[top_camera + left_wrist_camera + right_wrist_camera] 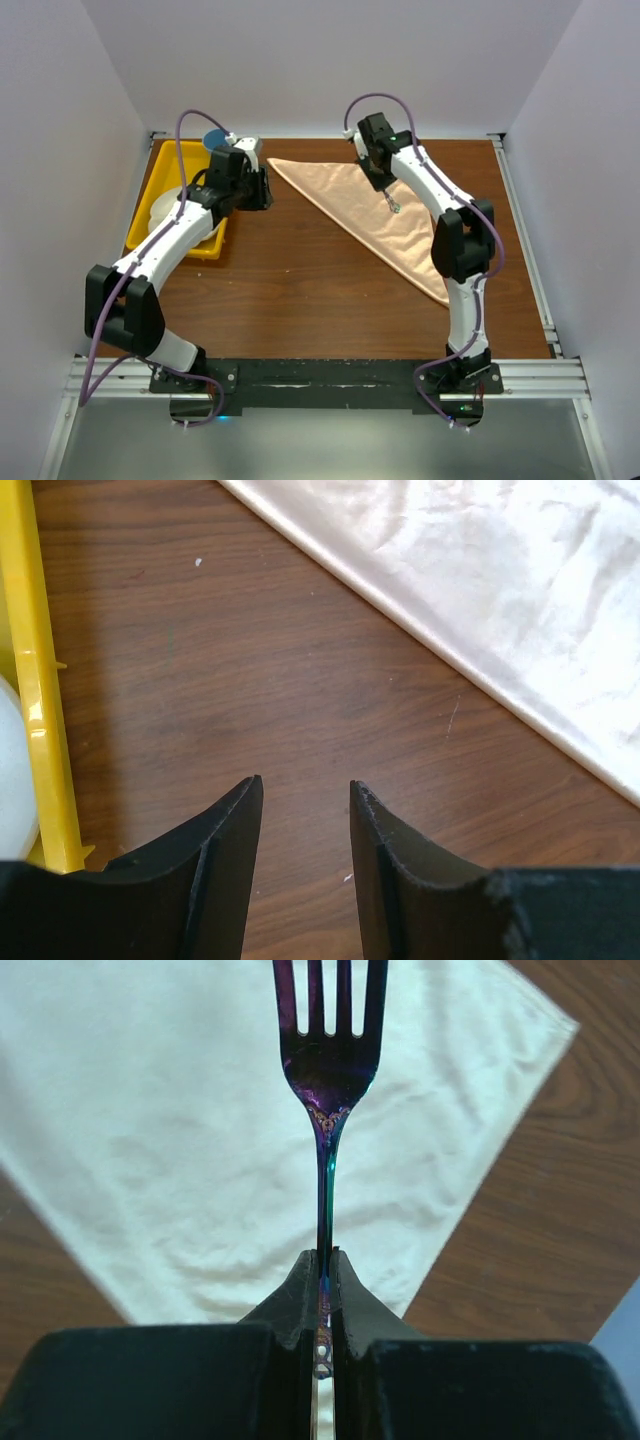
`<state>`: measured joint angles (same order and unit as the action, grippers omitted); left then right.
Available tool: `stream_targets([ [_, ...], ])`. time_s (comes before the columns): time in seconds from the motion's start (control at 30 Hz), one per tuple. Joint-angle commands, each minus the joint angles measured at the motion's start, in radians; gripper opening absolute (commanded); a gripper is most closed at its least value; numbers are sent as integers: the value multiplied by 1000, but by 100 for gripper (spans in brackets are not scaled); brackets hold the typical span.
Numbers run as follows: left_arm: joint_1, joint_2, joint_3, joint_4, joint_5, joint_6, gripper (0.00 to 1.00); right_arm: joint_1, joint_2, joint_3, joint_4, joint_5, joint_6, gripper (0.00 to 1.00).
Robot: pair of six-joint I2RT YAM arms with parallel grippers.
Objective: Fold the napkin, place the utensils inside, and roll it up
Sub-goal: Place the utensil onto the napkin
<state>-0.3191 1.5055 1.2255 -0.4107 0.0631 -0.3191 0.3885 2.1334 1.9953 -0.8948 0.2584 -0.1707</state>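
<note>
Right side: grips a fork (330, 1070) by its thin handle with the right gripper (323, 1260), jaws pressed tight on the metal, tines pointing straight away from the wrist. Holds it over the napkin (370, 215), above the far part of the cloth by the right arm; cannot tell whether the tines touch the fabric.

Below the fork, the napkin: folded into a flat peach triangle on the brown table (300, 280), with the long edge running from the far middle down to a point at the near right.

Left side: hovers well above bare wood with the left gripper (305, 785), fingers apart at roughly half spread and nothing between them. Sits just off the napkin's far left corner, between the cloth and a yellow bin (140, 215) at the table's left edge. Inside the bin, a white plate (165, 210).
</note>
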Motion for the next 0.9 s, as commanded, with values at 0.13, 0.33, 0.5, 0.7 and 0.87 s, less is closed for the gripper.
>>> stream_targets([
  [0.13,2,-27,0,3,-28,20,45,67,78,59,-179,-199,-130,0],
  [0.33,2,-13,8,7,-25,26,45,79,131,60,-135,-212,-177,0],
  [0.5,2,-8,11,4,-28,35,45,78,160,72,-112,-255,-210,0],
  [0.7,2,-7,-1,9,-28,38,45,78,197,111,-98,-321,-210,0],
  [0.87,2,-8,2,7,-29,46,45,79,218,109,-95,-335,-210,0],
])
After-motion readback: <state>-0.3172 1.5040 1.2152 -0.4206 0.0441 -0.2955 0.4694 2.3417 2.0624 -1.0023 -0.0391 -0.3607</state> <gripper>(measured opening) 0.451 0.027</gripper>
